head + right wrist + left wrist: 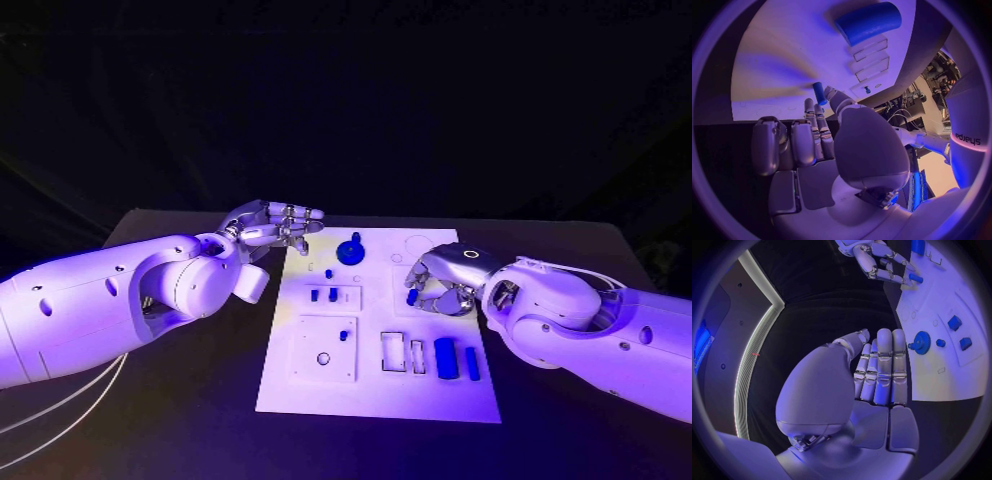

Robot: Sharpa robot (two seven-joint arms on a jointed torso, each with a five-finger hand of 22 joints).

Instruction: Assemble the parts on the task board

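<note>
From overhead, I see the flat white plastic task board (pixel 378 385) mid-worktop; my right hand (pixel 440 283) closes in around a small blue peg (pixel 413 296) on its right half, while two blue bars (pixel 457 358) lie loose, so I judge much remains. At my left wrist, my left hand (pixel 879 372) holds nothing, fingers straight together, just off the board beside a blue toothed gear (pixel 921 343). At my right wrist, open board lies around the peg.

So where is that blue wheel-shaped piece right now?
In the head view the blue wheel stands near the far edge of the white board, just beside the left hand, which isn't touching it.
</note>
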